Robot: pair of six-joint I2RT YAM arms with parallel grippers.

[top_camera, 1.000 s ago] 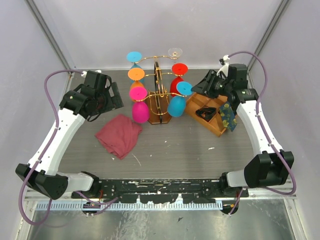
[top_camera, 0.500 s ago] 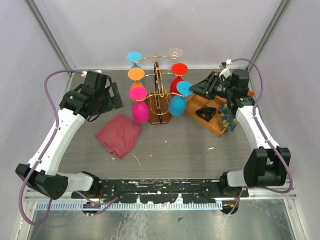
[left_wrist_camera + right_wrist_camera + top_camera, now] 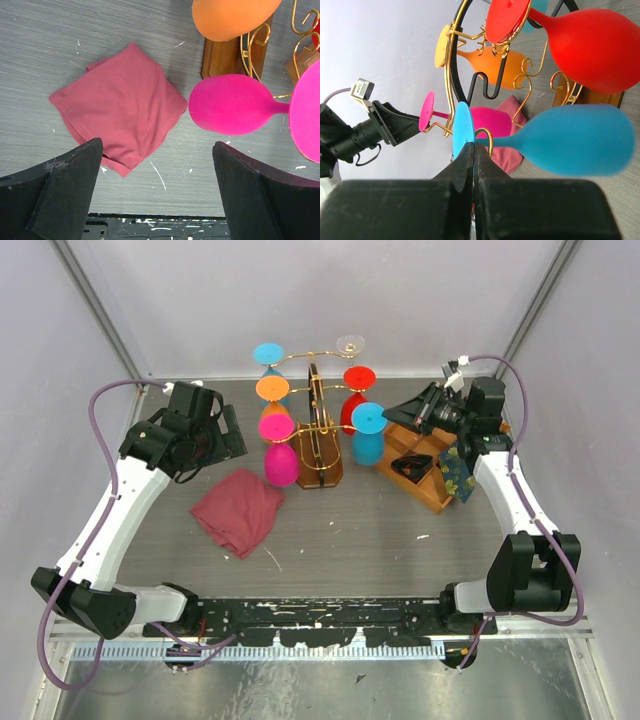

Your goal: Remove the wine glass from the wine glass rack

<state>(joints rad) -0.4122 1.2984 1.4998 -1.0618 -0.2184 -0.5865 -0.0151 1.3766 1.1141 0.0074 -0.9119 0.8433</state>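
My right hand (image 3: 472, 150) is pressed together, and I judge it pinches the thin rim of the foot (image 3: 462, 127) of the blue wine glass (image 3: 575, 140). That glass hangs bowl-down from a gold arm on the right side of the wine glass rack (image 3: 320, 468), below the red one. It looks light, stiff and slick, so an edge hold could slip; the stem seems a surer place. My left hand (image 3: 156, 145) is spread wide above the cloth (image 3: 120, 107). I count six glasses, one rack, one cloth and one wooden tray (image 3: 430, 490).
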